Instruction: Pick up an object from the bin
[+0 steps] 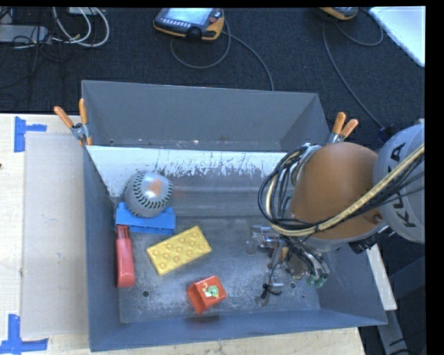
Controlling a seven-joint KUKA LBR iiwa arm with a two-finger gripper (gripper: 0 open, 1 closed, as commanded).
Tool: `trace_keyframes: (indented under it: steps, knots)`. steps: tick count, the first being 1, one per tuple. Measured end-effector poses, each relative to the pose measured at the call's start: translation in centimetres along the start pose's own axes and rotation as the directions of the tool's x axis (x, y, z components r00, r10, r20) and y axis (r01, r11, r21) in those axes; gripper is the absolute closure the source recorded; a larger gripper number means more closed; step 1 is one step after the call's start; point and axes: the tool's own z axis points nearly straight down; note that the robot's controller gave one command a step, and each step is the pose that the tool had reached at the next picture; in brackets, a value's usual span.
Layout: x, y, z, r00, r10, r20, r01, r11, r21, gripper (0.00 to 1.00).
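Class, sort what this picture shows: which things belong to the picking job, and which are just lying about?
Job: tool, grey bin, grey ball, blue block, red stick, yellow studded brick, small red cube.
Lying about: handheld controller and loose cables on the dark floor beyond the bin.

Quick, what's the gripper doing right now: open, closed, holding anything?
Gripper: cannot be told whether it is open or closed; it sits low at the right of the bin, to the right of the small red block and apart from it.
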Motion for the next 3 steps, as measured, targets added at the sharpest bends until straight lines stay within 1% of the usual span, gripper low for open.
trace_keyframes:
  steps: [1, 2, 3]
  knots:
    - [0.0, 0.0, 0.0, 1.0, 0.0, 0.0, 0.0, 1.0, 0.0, 0.0]
    - [-2.0, 4.7, 3.9, 0.999, -0.05, 0.005, 0.05, 0.999, 0.001, 0.0]
    - [-1.7, 7.6, 7.2, 1.0, -0.023, -0.003, 0.023, 1.0, -0.002, 0.0]
